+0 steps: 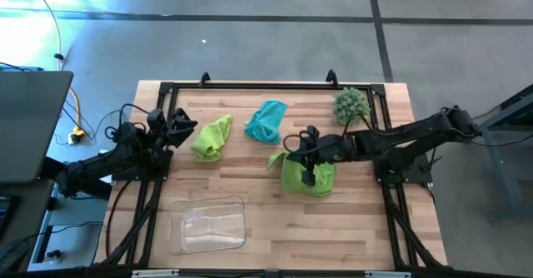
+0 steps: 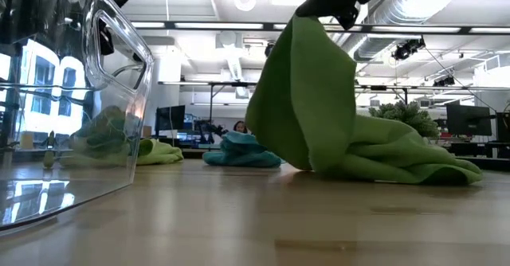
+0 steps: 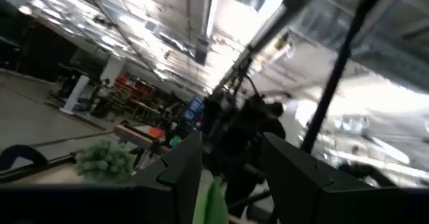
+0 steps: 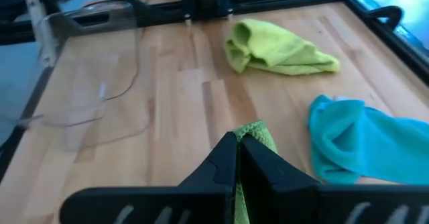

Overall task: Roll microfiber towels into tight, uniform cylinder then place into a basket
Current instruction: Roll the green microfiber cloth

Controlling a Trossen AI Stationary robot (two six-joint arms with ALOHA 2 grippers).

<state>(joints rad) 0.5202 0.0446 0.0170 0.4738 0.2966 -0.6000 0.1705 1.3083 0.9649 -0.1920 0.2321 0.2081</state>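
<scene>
A green towel sits right of the table's middle, one corner pulled up into a peak while the rest stays heaped on the wood. The right gripper is clamped tight on that raised corner; in the right wrist view its two dark fingers meet with a strip of green cloth pinched between them. A teal towel lies bunched farther back, and a second green towel lies crumpled to its left, both apart from the held one. The clear basket stands near the front edge on the left side, with no towel inside. A spiky green ball rests at the far right corner. The left gripper hangs beside the left edge, fingers parted around nothing.
</scene>
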